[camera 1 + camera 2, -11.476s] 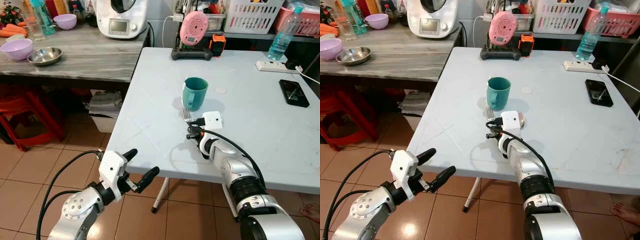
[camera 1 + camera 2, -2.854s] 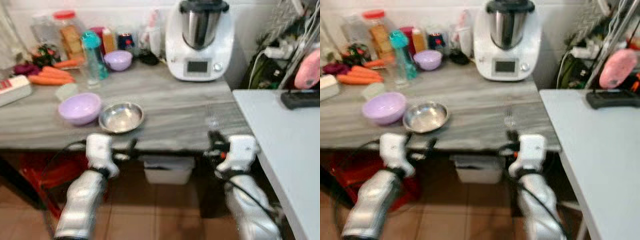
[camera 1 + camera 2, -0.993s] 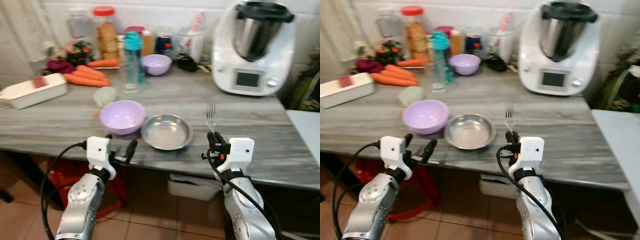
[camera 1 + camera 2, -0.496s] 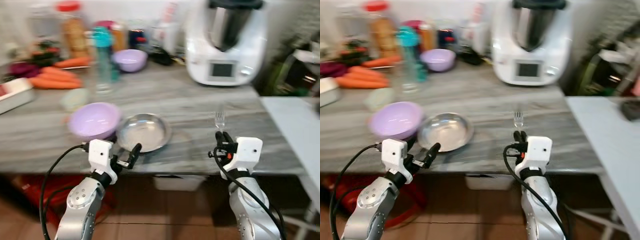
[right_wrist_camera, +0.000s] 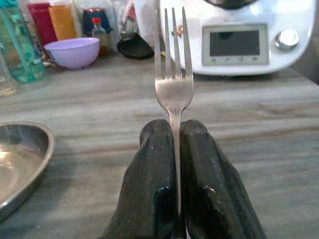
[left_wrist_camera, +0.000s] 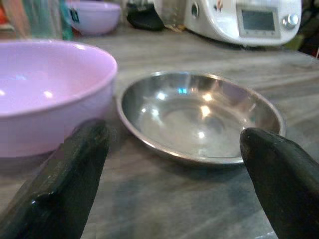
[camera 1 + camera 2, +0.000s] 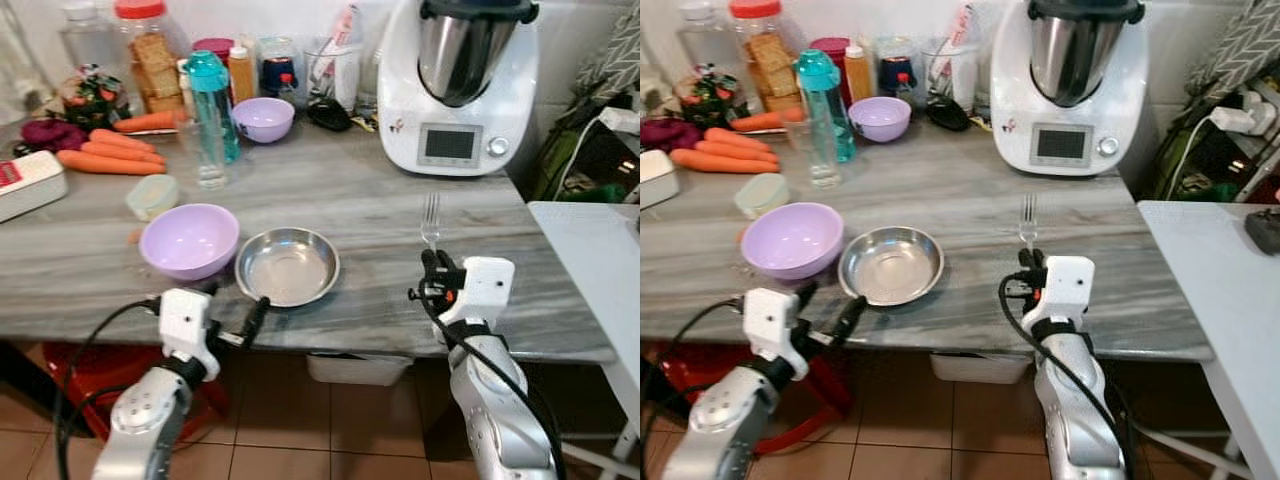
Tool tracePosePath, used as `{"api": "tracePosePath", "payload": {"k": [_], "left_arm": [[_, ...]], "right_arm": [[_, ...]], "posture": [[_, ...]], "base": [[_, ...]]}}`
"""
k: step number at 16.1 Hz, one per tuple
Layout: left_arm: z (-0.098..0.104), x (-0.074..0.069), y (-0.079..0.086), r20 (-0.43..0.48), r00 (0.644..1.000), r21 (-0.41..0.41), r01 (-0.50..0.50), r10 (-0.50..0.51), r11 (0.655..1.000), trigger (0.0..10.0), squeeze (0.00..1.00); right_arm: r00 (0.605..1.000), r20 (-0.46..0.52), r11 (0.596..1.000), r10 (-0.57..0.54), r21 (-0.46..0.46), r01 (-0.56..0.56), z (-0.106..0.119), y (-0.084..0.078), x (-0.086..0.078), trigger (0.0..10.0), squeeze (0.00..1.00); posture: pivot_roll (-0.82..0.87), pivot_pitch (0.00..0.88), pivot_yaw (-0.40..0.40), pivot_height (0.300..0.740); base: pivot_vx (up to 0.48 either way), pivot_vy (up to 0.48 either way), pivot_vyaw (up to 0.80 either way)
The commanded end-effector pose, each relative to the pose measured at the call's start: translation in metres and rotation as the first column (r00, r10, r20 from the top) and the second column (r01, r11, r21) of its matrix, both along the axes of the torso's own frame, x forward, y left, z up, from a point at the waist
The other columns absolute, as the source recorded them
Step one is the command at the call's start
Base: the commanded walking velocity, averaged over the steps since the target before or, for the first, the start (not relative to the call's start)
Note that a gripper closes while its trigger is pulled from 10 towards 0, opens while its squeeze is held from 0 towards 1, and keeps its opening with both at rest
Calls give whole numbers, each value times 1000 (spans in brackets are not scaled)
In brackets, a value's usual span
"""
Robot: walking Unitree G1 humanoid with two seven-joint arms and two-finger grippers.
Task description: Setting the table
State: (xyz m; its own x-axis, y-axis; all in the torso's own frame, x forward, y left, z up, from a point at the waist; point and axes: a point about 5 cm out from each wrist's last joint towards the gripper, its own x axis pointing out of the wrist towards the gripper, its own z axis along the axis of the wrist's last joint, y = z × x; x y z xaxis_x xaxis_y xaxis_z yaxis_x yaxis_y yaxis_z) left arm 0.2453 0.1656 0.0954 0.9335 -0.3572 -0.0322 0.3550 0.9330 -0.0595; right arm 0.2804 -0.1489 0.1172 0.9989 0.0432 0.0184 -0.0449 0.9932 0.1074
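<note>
A shallow steel bowl (image 7: pixel 287 265) sits on the grey counter (image 7: pixel 380 215), touching a large purple bowl (image 7: pixel 190 240) on its left. My left gripper (image 7: pixel 232 305) is open at the counter's front edge, just before the steel bowl (image 6: pixel 199 117). In the left wrist view one of its black fingers (image 6: pixel 65 184) stands in front of the purple bowl (image 6: pixel 45 89), and the other is in front of the steel bowl's right rim. My right gripper (image 7: pixel 436 265) is shut on a silver fork (image 5: pixel 173 64), held level with tines forward, over the counter to the right of the bowl.
A white kitchen machine (image 7: pixel 455 80) stands at the counter's back right. A teal bottle (image 7: pixel 210 100), a small purple bowl (image 7: pixel 263 118), jars and carrots (image 7: pixel 100 155) line the back. A small lidded tub (image 7: pixel 153 195) and a white box (image 7: pixel 25 185) lie left. The white table's corner (image 7: pixel 590 260) is at right.
The view has swung and steadied on the counter. The left gripper now sits closer in front of the steel bowl. The fork stays level in the right gripper.
</note>
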Motion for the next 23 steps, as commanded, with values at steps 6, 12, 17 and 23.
{"api": "tracePosePath", "payload": {"k": [6, 12, 17, 23], "left_arm": [[-3, -18, 15, -40, 999, 47, 0, 2, 999, 10000, 0], [-1, -20, 18, -56, 997, 72, 54, -50, 996, 10000, 0], [1, -22, 18, -59, 996, 80, 78, -73, 994, 10000, 0], [4, -25, 9, -60, 985, 44, 162, -160, 986, 10000, 0]], "right_arm": [[993, -102, 993, 61, 107, -50, -3, 16, 28, 10000, 0], [961, -220, 967, 165, 226, -114, -8, 66, 45, 10000, 0], [959, -261, 975, 107, 218, -49, -11, 68, 46, 10000, 0], [910, -379, 976, 168, 197, -98, -31, 78, 45, 10000, 0]], "posture": [[93, 14, 2, 740], [103, 28, 23, 740], [114, 31, 29, 740], [108, 43, 32, 740]], "base": [[0, 0, 0], [0, 0, 0], [0, 0, 0], [0, 0, 0]]}}
